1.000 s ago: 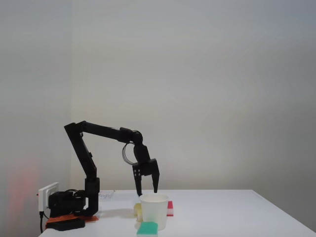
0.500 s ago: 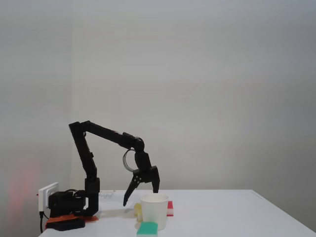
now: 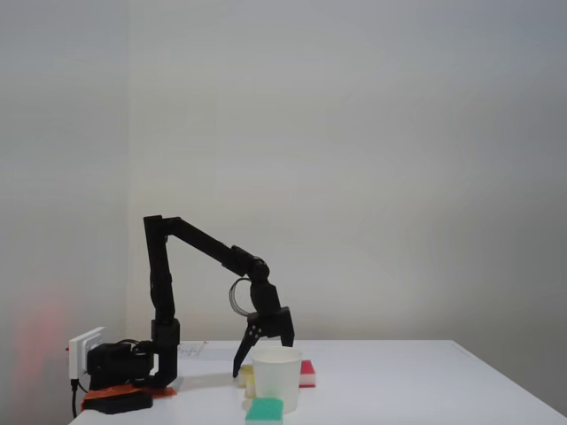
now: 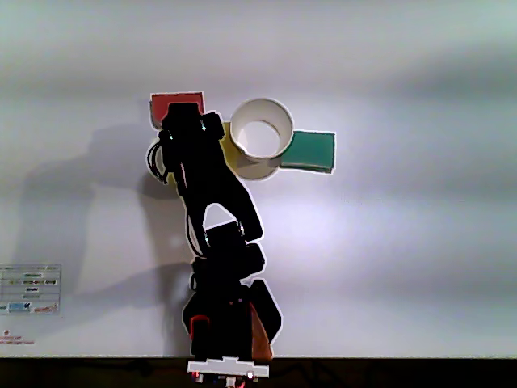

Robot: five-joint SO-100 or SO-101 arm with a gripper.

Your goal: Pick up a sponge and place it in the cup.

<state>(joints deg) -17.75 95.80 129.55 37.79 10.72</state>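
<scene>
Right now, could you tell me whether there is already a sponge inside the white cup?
No; in the other view the cup shows a bare white inside, and the yellow sponge lies on the table against it.

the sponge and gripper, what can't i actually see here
- The sponge: in the fixed view the cup covers most of it; in the other view the arm hides all but a yellow sliver.
- The gripper: open in the fixed view, but contact with the sponge is too small to judge.
- Red sponge: partly under the arm.
</scene>
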